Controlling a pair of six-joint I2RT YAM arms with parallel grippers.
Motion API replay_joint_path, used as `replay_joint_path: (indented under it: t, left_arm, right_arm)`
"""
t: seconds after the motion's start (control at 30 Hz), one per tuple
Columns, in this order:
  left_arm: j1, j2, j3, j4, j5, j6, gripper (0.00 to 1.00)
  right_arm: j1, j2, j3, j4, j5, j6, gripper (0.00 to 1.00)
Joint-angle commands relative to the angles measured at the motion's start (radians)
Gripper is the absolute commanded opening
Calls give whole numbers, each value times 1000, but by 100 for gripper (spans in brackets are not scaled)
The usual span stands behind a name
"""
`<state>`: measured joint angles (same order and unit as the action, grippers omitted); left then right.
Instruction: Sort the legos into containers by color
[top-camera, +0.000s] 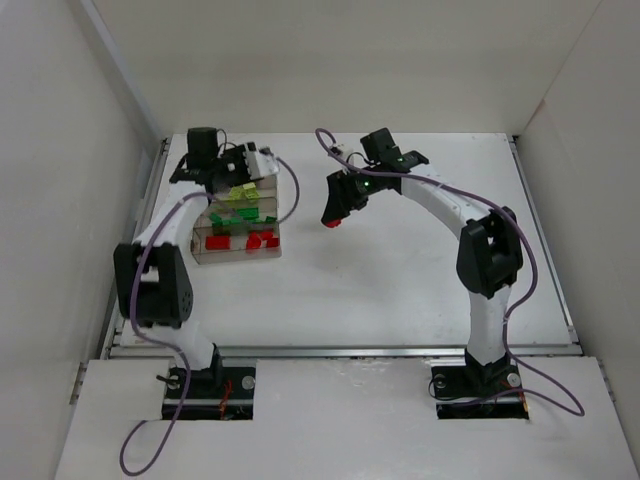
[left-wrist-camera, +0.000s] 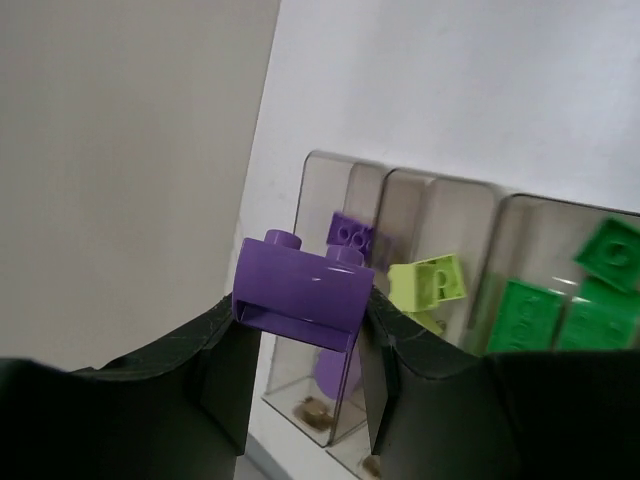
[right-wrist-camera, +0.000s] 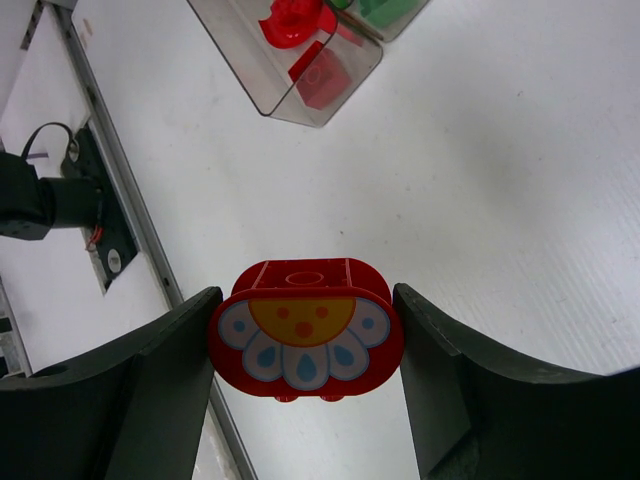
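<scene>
A white table (top-camera: 400, 280) stands boxed in by plain white walls (top-camera: 60, 150). At far left the clear divided tray (top-camera: 240, 256) holds red bricks (top-camera: 262, 240), green bricks (top-camera: 222, 222) and lime bricks (top-camera: 240, 194) in separate compartments. The left gripper (left-wrist-camera: 303, 345) pinches a purple brick (left-wrist-camera: 300, 290) over the tray's far end. The right gripper (right-wrist-camera: 305, 350) clamps the flower-faced red piece (right-wrist-camera: 305, 335) above the table, right of the tray.

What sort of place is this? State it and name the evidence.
Likely a robot lab test cell: plain white panel walls box in a white table, two black-and-white robot arms are bolted at its near edge, and a clear brownish plastic tray holds colour-sorted toy bricks.
</scene>
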<state>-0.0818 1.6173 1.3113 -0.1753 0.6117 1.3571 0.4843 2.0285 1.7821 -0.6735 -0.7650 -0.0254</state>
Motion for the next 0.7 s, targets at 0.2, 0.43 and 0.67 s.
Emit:
replay_joint_path:
  t: [0.2, 0.43, 0.67]
  left_arm:
    - [114, 358, 336, 140, -58, -522, 0]
    - [134, 451, 393, 224, -67, -612, 2]
    - [134, 470, 382, 194, -67, -576, 41]
  right_arm:
    - [10, -11, 16, 40, 12, 5, 0]
    - [10, -11, 25, 40, 12, 5, 0]
    - [19, -11, 25, 40, 12, 15, 0]
